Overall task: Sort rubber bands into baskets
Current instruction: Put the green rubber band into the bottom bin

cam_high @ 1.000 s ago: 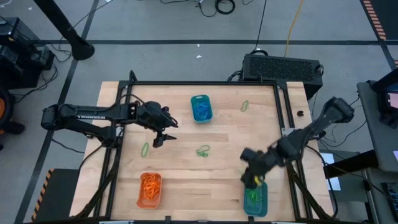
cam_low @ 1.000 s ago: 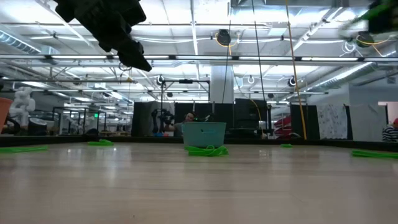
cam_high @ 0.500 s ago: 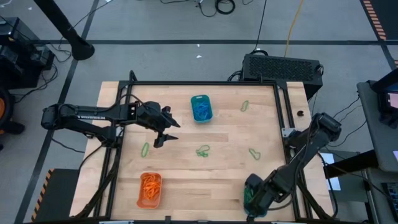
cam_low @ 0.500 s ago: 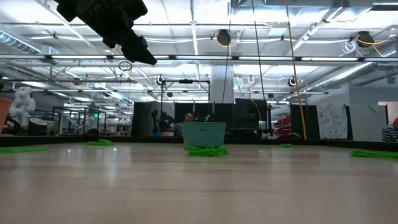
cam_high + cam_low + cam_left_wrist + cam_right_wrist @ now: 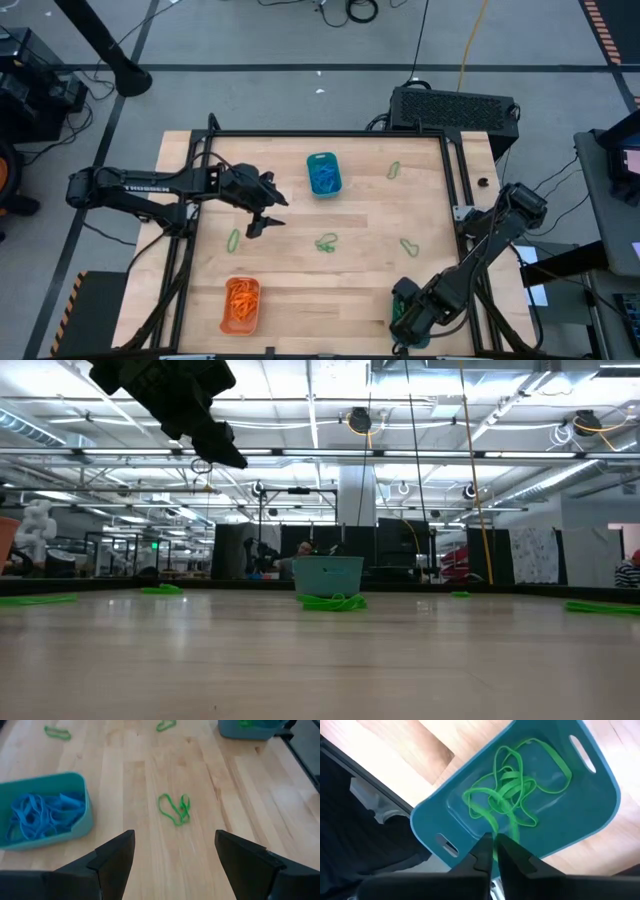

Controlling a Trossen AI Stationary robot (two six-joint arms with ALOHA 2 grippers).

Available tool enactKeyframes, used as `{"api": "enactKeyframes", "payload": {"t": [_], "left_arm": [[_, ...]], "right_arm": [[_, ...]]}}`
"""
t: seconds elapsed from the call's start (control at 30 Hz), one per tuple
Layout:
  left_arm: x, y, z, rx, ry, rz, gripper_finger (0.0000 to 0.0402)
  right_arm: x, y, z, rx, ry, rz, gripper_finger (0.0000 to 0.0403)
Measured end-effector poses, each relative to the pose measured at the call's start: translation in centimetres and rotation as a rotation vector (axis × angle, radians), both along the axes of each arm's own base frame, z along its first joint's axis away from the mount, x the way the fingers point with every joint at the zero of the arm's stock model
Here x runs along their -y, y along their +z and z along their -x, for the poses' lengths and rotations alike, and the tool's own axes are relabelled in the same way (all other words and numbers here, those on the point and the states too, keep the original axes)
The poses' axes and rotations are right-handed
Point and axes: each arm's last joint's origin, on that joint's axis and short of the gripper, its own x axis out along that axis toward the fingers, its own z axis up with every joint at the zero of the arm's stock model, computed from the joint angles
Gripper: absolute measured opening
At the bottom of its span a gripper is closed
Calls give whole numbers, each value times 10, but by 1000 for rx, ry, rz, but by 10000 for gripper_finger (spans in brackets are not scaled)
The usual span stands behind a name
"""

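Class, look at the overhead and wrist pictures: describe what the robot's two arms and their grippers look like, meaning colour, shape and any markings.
Both arms are dark, almost black, built of slim jointed segments. The left arm carries white lettering along its long link. The left gripper ends in two broad, flat, wedge-shaped black fingers. The right arm has a rounded elbow joint; the right gripper has two narrow dark fingers.

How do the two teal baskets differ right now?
The far teal basket holds blue rubber bands; the near teal basket holds green rubber bands. The far one stands clear of both arms; the near one lies under the right gripper, whose jaws pinch a green band. Both share one shape and colour.
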Motion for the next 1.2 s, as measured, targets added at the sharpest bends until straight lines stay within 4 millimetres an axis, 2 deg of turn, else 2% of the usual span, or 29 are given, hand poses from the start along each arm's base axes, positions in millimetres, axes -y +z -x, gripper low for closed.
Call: {"api": "enactKeyframes", "payload": {"t": [0.27,0.43,0.53,0.73,0.83,0.93,1.07,1.2], "left_arm": [[1,-6,8,-103,10,17,281],[1,-2,23,-229,85,45,281],[0,1,34,-262,166,14,281],[-2,1,48,-340,284,-25,281],[-3,-5,46,-360,319,-33,281],[-2,-17,39,-382,280,4,281],[3,-33,21,-309,200,67,281],[13,-42,7,-275,155,54,281]], "right_arm": [[4,0,0,-21,21,11,79],[14,10,-5,6,86,-54,106],[24,20,-9,92,100,-14,109],[45,37,-16,339,186,190,95],[57,40,-23,421,233,328,86],[68,38,-35,485,288,461,78],[79,25,-57,575,392,522,72],[90,18,-75,713,446,549,70]]}}
